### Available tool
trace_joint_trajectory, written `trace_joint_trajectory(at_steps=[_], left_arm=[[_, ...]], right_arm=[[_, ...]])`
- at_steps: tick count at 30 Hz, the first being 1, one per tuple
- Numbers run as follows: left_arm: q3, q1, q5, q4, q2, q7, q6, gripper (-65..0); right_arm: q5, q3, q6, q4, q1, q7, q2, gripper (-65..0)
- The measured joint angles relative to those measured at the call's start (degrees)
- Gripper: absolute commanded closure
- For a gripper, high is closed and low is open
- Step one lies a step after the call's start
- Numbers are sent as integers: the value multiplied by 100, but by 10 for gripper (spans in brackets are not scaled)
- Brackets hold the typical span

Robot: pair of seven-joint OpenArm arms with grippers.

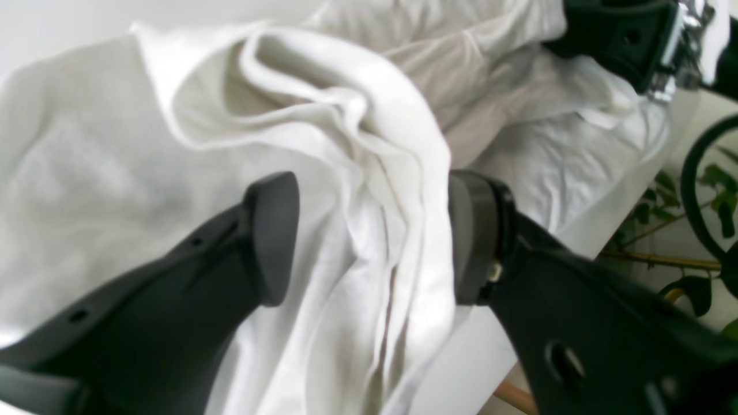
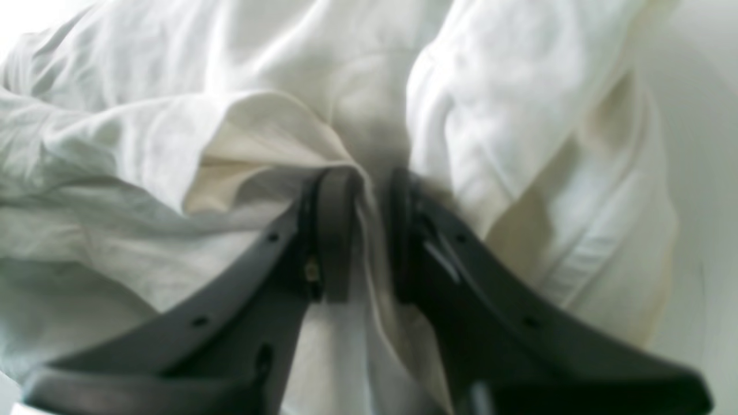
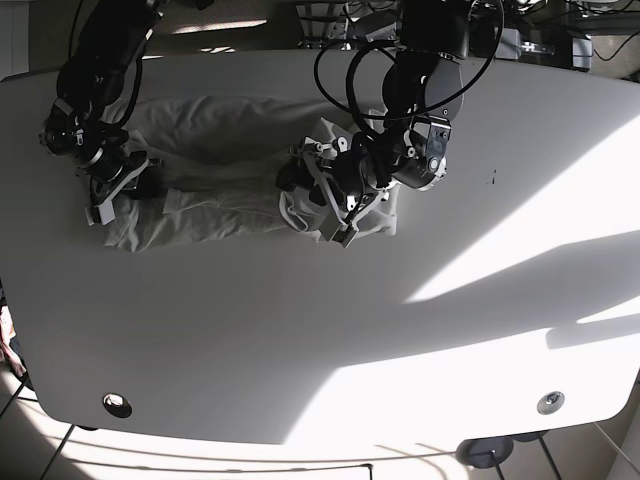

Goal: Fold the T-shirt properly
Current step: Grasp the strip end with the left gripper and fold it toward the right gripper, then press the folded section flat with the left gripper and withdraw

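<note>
The large white rectangular table (image 3: 330,330) with rounded corners fills the base view, partly lit by bright patches of sunlight toward its right side and crossed by broad shadow. The crumpled white cotton T-shirt (image 3: 215,190) lies on the far left portion of the tabletop, spread in a long, creased band between the two arms, with bunched folds at each end. The black left arm with looping black cables (image 3: 425,90) reaches down at the right end of the garment; its black two-finger left gripper (image 1: 372,236) has its jaws set apart, straddling a raised ridge of fabric that stands between the two fingers, with the right-hand pad (image 1: 470,236) touching the cloth and the left-hand pad clear of it. The black right arm (image 3: 100,60) comes down at the left end of the garment; its dark grey two-finger right gripper (image 2: 363,230) has its jaws drawn nearly together and pinched on a thin fold of the T-shirt, the cloth running down between the two pads. In the left wrist view, green houseplant leaves on thin stems (image 1: 697,230) show beyond the table edge, below and to the right. Two small round metal fittings (image 3: 117,405) sit near the table's near edge, one at each corner
</note>
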Motion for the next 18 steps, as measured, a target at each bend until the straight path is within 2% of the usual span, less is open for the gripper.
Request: trace_joint_trajectory(at_steps=[2, 4, 6, 11, 18], left_arm=[[632, -160, -24, 24, -9, -4, 260, -372], [938, -177, -127, 306, 57, -4, 275, -372], [765, -155, -179, 721, 70, -7, 278, -372], [-326, 42, -76, 1043, -247, -52, 304, -372], [-509, 671, -79, 1399, -1049, -7, 264, -371]], right_arm=[[-4, 0, -2, 0, 2, -7, 0, -116], [0, 0, 2, 0, 2, -7, 2, -116], [0, -7, 2, 0, 2, -2, 0, -116], [22, -4, 0, 0, 2, -22, 4, -116], [7, -11, -2, 164, -17, -111, -15, -116]])
